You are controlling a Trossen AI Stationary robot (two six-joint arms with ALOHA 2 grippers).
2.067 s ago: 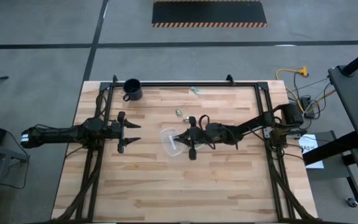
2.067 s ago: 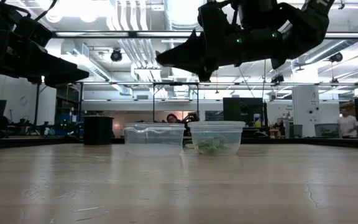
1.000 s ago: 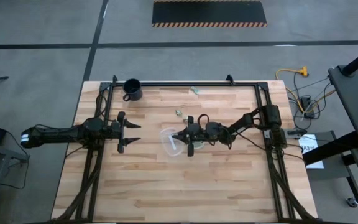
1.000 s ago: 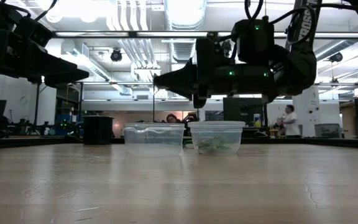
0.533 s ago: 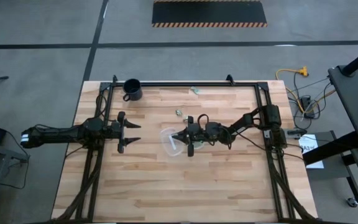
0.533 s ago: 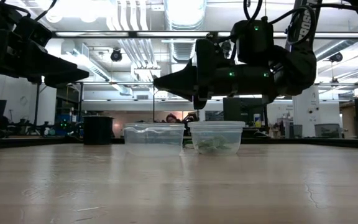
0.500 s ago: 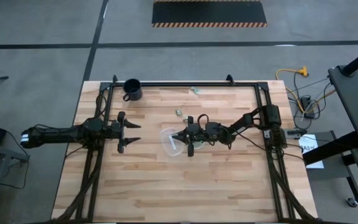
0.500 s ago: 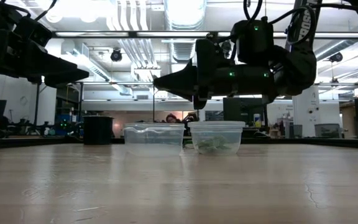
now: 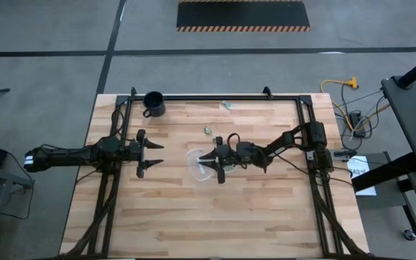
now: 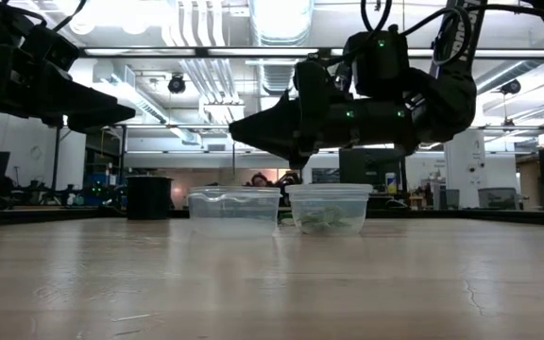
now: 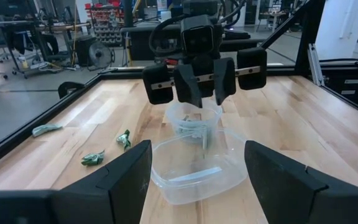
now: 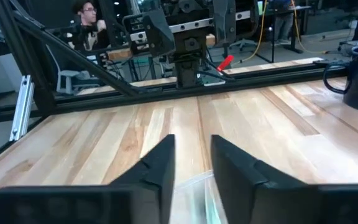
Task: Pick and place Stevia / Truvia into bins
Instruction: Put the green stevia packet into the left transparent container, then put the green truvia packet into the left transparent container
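Two dark fingers of the right claw (image 11: 207, 101) stand only a narrow slot apart, and I see nothing between them (its own camera shows bare wood through the gap). It hangs just above the bins (image 10: 234, 210) at mid-table, over the one nearer the left arm, which looks close to empty. The other bin has green Stevia (image 10: 324, 222) lying in it.

My read: this is the drop-off end of a cycle, with the claw unloaded and a fresh pick due. Several packets (image 11: 92, 158) lie loose on the wood, a small cluster near the bins on the far side and another (image 9: 227, 105) by the far rail. The next move, I would guess, calls for lifting clear of the rims, swinging to the near cluster, and coming down low and flat, since such thin paper gives little to pinch.

The left claw (image 9: 150, 154) waits well apart on its own side, fingers spread wide, pointing at the bins.

Pale wooden planks make up the table (image 9: 266, 209), framed by black rails, with a black mug (image 9: 153, 103) at a far corner. Beyond is a workshop with benches, ducts, bright ceiling lights, and a person (image 12: 89, 25) seated at the back
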